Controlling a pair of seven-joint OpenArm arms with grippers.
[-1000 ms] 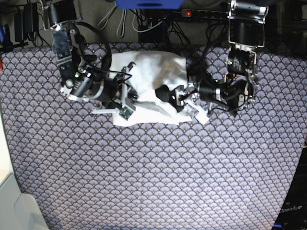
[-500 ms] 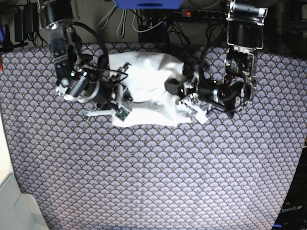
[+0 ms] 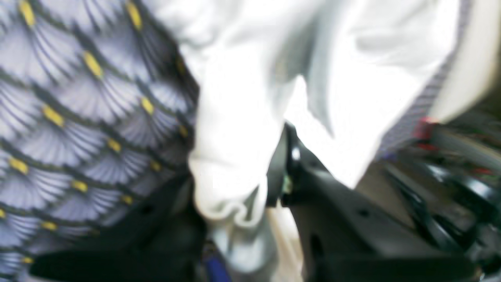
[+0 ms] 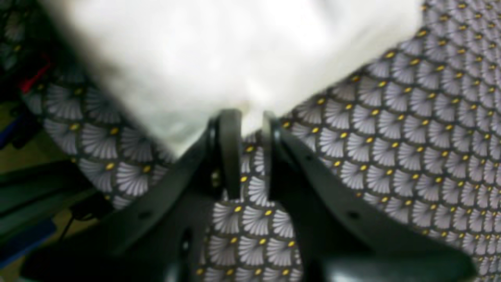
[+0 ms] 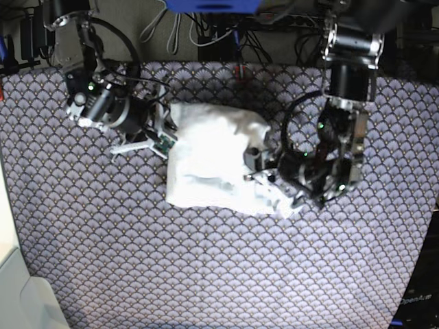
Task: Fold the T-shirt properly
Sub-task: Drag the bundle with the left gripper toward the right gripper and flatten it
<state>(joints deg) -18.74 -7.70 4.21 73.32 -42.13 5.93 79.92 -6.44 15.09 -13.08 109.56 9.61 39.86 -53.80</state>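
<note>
Garment: the plain white, soft, wrinkled cotton T-shirt (image 5: pixel 214 164) lies bunched in a rough rectangle on the worktop's purple fan-patterned cloth (image 5: pixel 219 274), between the two arms, towards the far side.
Left gripper (image 3: pixel 274 184): jaws clamped on a rolled hem of the T-shirt, cloth bulging out between them in the left wrist view.
Right gripper (image 4: pixel 246 129): jaws nearly together at the shirt's edge; they are empty, with the patterned table cloth showing between them and the shirt beyond the tips.
Step in hand: looks like the left gripper alone dragging the shirt, while the right moves away empty.
Doing it well: keep the left grip level, pull with even tension so the cloth flattens, lay the edge down square.
Change: since a second ago the shirt has slid nearer the camera and turned, and only the left arm has moved along with it; the right has drawn back from the shirt.
</note>
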